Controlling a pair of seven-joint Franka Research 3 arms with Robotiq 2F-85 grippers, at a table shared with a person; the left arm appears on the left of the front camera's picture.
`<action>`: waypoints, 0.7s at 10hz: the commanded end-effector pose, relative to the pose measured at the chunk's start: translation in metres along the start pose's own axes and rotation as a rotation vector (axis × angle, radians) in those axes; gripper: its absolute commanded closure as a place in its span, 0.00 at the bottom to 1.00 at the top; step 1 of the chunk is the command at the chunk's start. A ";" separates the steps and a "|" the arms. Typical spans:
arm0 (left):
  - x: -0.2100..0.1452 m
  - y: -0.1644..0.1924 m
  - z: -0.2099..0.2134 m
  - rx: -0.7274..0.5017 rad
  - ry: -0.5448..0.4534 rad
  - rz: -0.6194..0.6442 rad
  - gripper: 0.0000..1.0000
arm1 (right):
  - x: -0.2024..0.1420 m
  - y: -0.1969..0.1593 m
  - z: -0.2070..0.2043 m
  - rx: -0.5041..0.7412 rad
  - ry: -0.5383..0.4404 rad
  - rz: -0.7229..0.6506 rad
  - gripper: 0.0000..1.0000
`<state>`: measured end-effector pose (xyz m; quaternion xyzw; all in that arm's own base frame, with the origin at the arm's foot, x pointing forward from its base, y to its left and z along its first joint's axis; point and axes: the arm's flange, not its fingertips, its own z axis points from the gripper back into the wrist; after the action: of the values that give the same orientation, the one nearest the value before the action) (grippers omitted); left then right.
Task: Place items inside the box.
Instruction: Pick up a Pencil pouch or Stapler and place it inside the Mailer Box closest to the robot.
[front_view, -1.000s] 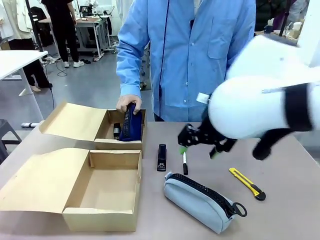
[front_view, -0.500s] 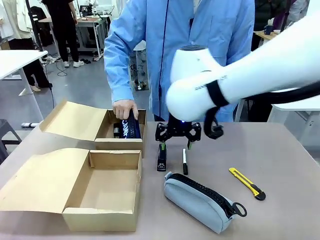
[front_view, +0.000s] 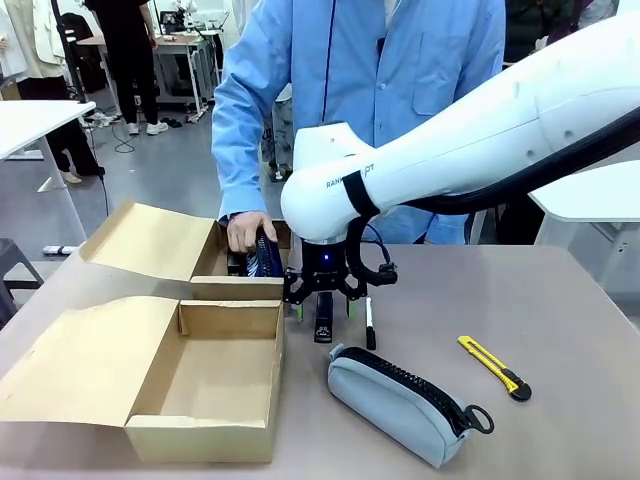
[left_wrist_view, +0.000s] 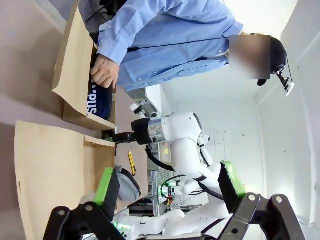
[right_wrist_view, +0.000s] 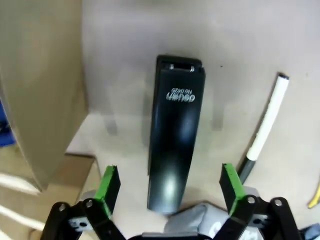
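A black stapler (front_view: 323, 318) (right_wrist_view: 176, 134) lies on the table by the far cardboard box (front_view: 205, 285). My right gripper (front_view: 323, 306) (right_wrist_view: 170, 185) hangs open just above it, one green pad on each side. Right of the stapler lies a black-and-white marker pen (front_view: 369, 325) (right_wrist_view: 264, 125). In front of both sits the grey zip pouch (front_view: 400, 402), and the yellow-black utility knife (front_view: 495, 367) lies to its right. A person's hand (front_view: 244, 229) presses the navy pouch (front_view: 264, 256) into the far box, beside another black item (front_view: 234, 262). My left gripper (left_wrist_view: 170, 190) is open in the air.
A second open cardboard box (front_view: 200, 385) stands at the near left with its lid flap (front_view: 85, 360) spread out to the left. The far box's flap (front_view: 150, 243) also lies open leftward. The person in a blue coat (front_view: 370, 90) stands at the table's far edge.
My right arm has swung left across the table and lowered its open gripper over the stapler. The person's hand has pushed the navy pouch further down into the far box.
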<state>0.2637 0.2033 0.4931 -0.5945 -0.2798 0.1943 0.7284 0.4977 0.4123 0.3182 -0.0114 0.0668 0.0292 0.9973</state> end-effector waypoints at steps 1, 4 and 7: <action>-0.002 -0.001 0.000 -0.016 -0.003 -0.021 0.00 | 0.004 0.000 0.000 -0.027 0.023 -0.050 0.00; -0.002 -0.001 0.000 -0.016 -0.003 -0.021 0.00 | 0.000 -0.007 -0.003 0.011 0.021 -0.046 0.00; -0.002 -0.001 0.000 -0.016 -0.003 -0.021 0.00 | -0.007 -0.013 -0.001 0.025 -0.004 0.004 0.60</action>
<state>0.2637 0.2032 0.4932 -0.5945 -0.2798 0.1942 0.7284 0.5007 0.4077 0.3167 -0.0116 0.0723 0.0193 0.9971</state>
